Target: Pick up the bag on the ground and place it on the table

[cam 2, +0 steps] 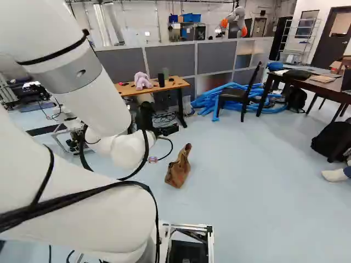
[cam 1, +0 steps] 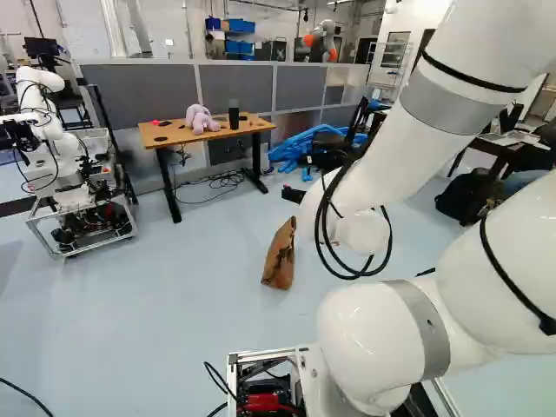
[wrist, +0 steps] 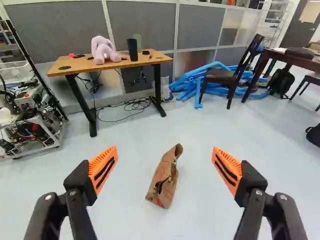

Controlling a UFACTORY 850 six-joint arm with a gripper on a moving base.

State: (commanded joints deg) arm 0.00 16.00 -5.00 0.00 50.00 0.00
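The brown paper bag [wrist: 165, 180] lies ahead of the claw [wrist: 164, 151], on the line between its fingers but well beyond them, touching neither; the claw is spread wide and has hold of nothing. The bag's long axis runs roughly away from the claw, its narrower, crumpled end the farther one and canted a little toward the right finger, so the two orange pads [wrist: 103, 170] face its long sides; whether it stands or lies over I cannot tell. That suits a pinch across the body, and the next move looks to be a reach forward and down to the floor [wrist: 120, 215], with little sideways correction. The paper looks soft and creased, and would likely crumple under a squeeze or tip if nudged. Past the bag and to the claw's left is the wood-topped table [wrist: 75, 65], the likely goal, carrying a lilac plush toy [wrist: 103, 50] and a dark cup [wrist: 132, 49]; the bag will want a spot beside these. Loose cables [wrist: 127, 106] lie beneath it. Farther ahead and to the claw's right are blue tubes [wrist: 190, 85] and a dark chair [wrist: 222, 76]; another robot [cam 1: 65, 165] stands well off to its left.
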